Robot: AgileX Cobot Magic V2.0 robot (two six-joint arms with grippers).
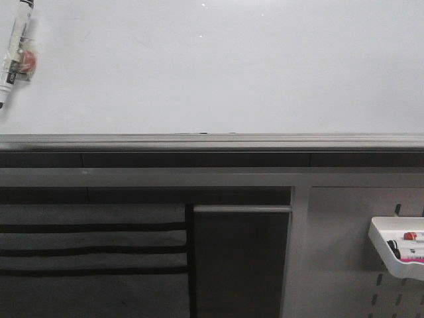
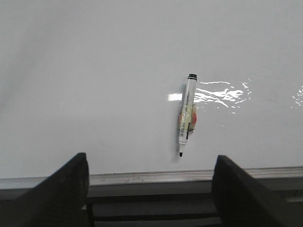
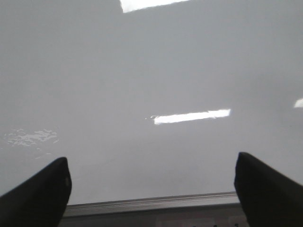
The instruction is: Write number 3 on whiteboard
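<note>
Lying on one whiteboard (image 2: 94,71): one marker (image 2: 186,113); two grippers gape.

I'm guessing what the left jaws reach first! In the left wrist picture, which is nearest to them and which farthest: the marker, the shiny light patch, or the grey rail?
1. Grey rail, right by the jaws.
2. Marker, on the whiteboard past the rail.
3. Shiny light patch, beside the marker's capped end, farthest.
</note>
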